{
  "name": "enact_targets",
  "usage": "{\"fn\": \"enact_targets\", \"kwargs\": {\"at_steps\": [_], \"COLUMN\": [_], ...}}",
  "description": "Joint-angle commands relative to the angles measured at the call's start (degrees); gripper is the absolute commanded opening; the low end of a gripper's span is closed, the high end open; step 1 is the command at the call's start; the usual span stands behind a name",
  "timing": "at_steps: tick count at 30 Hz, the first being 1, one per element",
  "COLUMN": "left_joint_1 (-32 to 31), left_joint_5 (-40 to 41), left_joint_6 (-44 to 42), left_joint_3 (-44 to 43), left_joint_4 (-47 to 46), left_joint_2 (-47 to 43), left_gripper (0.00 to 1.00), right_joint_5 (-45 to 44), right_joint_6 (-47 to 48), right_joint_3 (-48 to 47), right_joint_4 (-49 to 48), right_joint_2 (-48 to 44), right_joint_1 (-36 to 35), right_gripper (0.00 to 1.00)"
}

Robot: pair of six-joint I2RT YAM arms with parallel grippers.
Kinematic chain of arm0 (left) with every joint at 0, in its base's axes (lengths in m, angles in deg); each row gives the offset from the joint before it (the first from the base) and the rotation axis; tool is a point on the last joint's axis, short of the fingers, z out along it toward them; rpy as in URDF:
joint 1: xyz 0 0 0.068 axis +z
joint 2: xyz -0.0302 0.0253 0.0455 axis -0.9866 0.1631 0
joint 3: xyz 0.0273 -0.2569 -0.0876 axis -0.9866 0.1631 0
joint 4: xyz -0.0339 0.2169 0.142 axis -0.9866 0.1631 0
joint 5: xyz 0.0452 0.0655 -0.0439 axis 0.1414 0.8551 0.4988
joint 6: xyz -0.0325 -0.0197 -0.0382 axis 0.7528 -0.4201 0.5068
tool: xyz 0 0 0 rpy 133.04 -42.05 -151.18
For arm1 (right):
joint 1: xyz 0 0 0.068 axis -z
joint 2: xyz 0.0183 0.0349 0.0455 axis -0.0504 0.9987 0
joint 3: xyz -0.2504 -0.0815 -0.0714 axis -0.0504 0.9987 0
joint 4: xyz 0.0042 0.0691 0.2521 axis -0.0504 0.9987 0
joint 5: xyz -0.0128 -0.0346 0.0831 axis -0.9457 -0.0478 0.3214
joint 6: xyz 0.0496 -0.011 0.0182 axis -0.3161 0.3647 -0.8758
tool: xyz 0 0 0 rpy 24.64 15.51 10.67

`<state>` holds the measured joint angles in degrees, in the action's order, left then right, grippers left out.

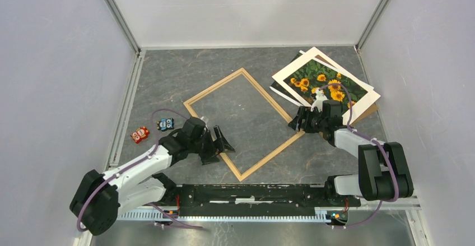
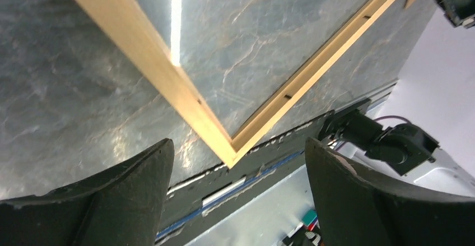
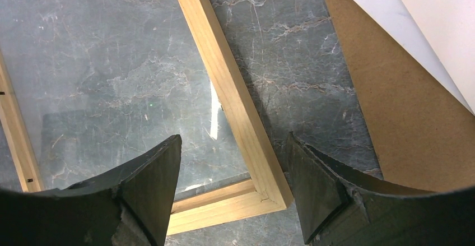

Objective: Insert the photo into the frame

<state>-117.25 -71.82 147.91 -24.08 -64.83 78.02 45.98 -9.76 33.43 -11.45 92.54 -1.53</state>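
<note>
The frame (image 1: 213, 86) of thin light wood lies flat as a diamond in the middle of the table. The photo (image 1: 322, 83), sunflowers face up, rests at the back right among white sheets. My left gripper (image 1: 219, 148) hovers open over the frame's near-left strip. In the left wrist view the frame's (image 2: 145, 44) near corner shows beyond the left gripper's (image 2: 238, 145) empty fingers. My right gripper (image 1: 297, 123) stands open at the frame's right corner. In the right wrist view the frame's (image 3: 224, 72) corner sits between the right gripper's (image 3: 234, 139) fingers, unclamped.
A brown backing board (image 1: 367, 114) (image 3: 392, 106) lies under the photo, with white sheet edges (image 3: 425, 22) over it. Two small toys, one red (image 1: 140, 134) and one blue (image 1: 164, 124), sit at the left. Enclosure walls ring the table, and a black rail (image 1: 252, 193) runs along the near edge.
</note>
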Motion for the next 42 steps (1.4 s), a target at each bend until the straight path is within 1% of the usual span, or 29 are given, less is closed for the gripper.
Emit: {"fn": "enact_targets", "kwargs": {"at_steps": [1,2,4,6,8,10,11,15,18,20,22,26,29,31,32,33,36,42], "left_joint_1": [-0.18,-0.10,0.44,1.59,3.46,5.00,6.51,11.78,17.98,21.00,22.97,24.88,25.78,26.35,26.36,26.36,26.51,27.30], "left_joint_5": [-0.19,1.52,6.40,12.73,19.82,26.48,28.54,31.35,26.75,25.61,22.15,18.49,19.51,17.90,16.38,15.53,13.97,13.67], "left_joint_6": [-8.77,-10.44,-14.46,-18.44,-20.02,-19.94,-19.28,-18.28,-16.29,-17.13,-19.69,-26.04,-29.63,-30.74,-31.19,-31.26,-29.55,-26.90], "left_joint_3": [-6.03,-8.12,-13.62,-21.03,-28.72,-34.41,-36.95,-42.77,-48.64,-53.96,-60.15,-70.16,-75.98,-78.48,-79.11,-78.97,-74.98,-68.71], "left_joint_4": [14.86,17.47,21.85,25.70,26.26,23.90,22.15,9.61,3.03,1.54,1.07,3.72,8.51,11.23,12.03,13.08,12.89,16.24], "left_joint_2": [-5.61,-6.73,-6.88,-3.02,1.96,6.81,9.17,20.27,30.34,37.90,45.47,57.23,63.33,66.39,67.20,67.73,66.79,64.49], "left_gripper": [0.95,0.99,1.00,1.00,1.00,1.00,1.00,1.00,1.00,1.00,1.00,1.00,1.00,1.00,1.00,1.00,1.00,1.00], "right_joint_5": [-3.49,-4.11,-6.13,-9.30,-13.32,-15.27,-15.58,-16.05,-11.06,-7.92,-6.20,-4.60,-3.71,-4.20,-4.22,-3.91,-3.17,-5.70], "right_joint_6": [1.38,1.45,1.56,0.91,-0.89,-2.48,-2.99,-3.95,-4.71,-6.30,-7.40,-9.42,-11.28,-12.05,-12.60,-12.93,-13.43,-10.51], "right_joint_3": [0.18,0.09,-0.23,-0.88,-1.52,-1.81,-1.90,-0.83,1.30,3.16,4.23,5.17,6.26,6.80,7.18,7.45,6.54,0.86], "right_joint_4": [6.63,7.06,8.11,11.89,15.58,18.16,19.13,21.24,19.79,17.45,15.52,12.47,10.16,8.87,8.65,6.39,4.57,6.06], "right_joint_2": [0.03,-0.38,-1.29,-2.26,-3.24,-4.62,-5.56,-10.30,-11.49,-11.84,-11.89,-11.53,-9.90,-8.75,-8.17,-7.60,-4.61,-0.06], "right_joint_1": [-0.58,-0.73,-1.38,-2.13,-2.38,-2.49,-2.53,-2.62,-3.36,-4.08,-4.75,-5.39,-5.81,-6.01,-6.02,-6.09,-6.47,-6.60], "right_gripper": [0.75,0.75,0.75,0.76,0.77,0.80,0.82,0.85,0.85,0.85,0.85,0.85,0.85,0.85,0.85,0.85,0.84,0.85]}}
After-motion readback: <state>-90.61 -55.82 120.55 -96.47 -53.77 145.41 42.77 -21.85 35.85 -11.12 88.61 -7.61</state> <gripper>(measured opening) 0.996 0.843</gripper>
